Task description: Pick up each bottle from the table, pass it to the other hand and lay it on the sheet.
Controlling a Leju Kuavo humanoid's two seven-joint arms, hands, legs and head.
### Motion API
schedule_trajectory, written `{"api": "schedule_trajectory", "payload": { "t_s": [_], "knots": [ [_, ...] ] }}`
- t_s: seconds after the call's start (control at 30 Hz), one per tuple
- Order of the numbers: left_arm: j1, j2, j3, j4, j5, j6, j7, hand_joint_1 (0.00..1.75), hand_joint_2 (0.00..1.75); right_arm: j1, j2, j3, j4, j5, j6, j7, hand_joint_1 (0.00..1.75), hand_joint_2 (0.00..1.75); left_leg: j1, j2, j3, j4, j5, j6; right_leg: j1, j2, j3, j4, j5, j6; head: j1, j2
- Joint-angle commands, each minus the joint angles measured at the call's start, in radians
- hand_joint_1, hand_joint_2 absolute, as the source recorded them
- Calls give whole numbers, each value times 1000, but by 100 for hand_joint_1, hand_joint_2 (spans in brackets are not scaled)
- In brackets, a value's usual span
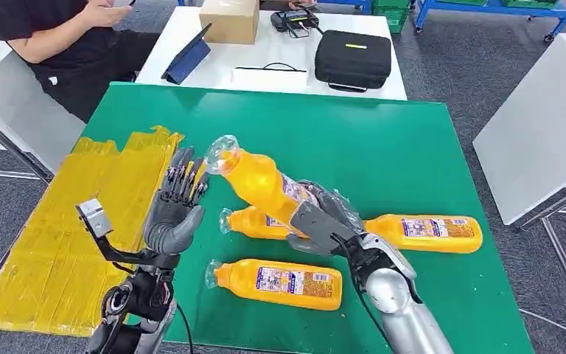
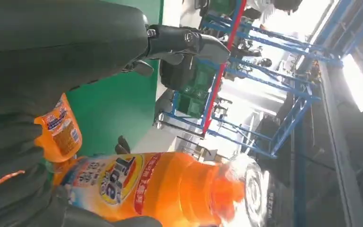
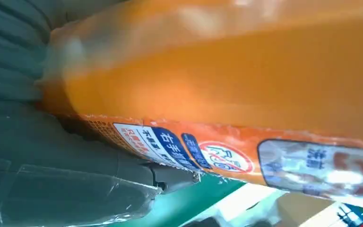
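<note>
Held bottle: a clear plastic bottle of orange liquid with a printed label (image 1: 254, 179) is lifted above the green worktop (image 1: 383, 147), tilted, its clear cap end pointing up and to the far left. The left wrist view shows its cap end and label close up (image 2: 170, 189); the right wrist view shows its orange side and label strip (image 3: 227, 90).
Right hand: the silver arm's dark hand (image 1: 323, 221) grips the lower part of the held bottle, fingers wrapped around it.
Left hand: the grey hand (image 1: 177, 206) stands upright just left of the bottle's cap end, palm facing the bottle, fingers (image 1: 184, 173) spread wide and holding nothing. Whether they touch the bottle I cannot tell.
Bottles on the worktop: three more orange bottles lie on their sides. One is nearest the robot (image 1: 276, 282), cap to the left. One lies behind it (image 1: 254, 223), partly hidden by the right hand. One lies to the right (image 1: 424, 232).
Sheet: a crinkled yellow sheet (image 1: 51, 236) covers the left side of the worktop, with no bottle on it.
Beyond: a white table (image 1: 265, 55) at the far side carries a cardboard box (image 1: 230, 20), a black case (image 1: 352, 59) and a dark tablet (image 1: 188, 55). A seated person in black (image 1: 66, 37) is at the far left.
</note>
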Motion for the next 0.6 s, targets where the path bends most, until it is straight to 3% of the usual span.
{"api": "schedule_trajectory", "payload": {
  "t_s": [0.03, 0.6],
  "knots": [
    [-40, 0, -20, 47, 8, 27, 24, 0, 175, -130, 54, 100, 84, 4, -4, 39, 175, 175, 0, 4, 1, 1, 0, -2, 0, 0, -1, 1, 0, -2, 0, 0],
    [-18, 2, -31, -11, 28, 71, 38, 0, 175, -224, 88, 308, 308, 53, -10, 83, 175, 175, 0, 3, 3, 0, 0, -3, 1, -2, 2, 1, 0, -2, 0, 0]
  ]
}}
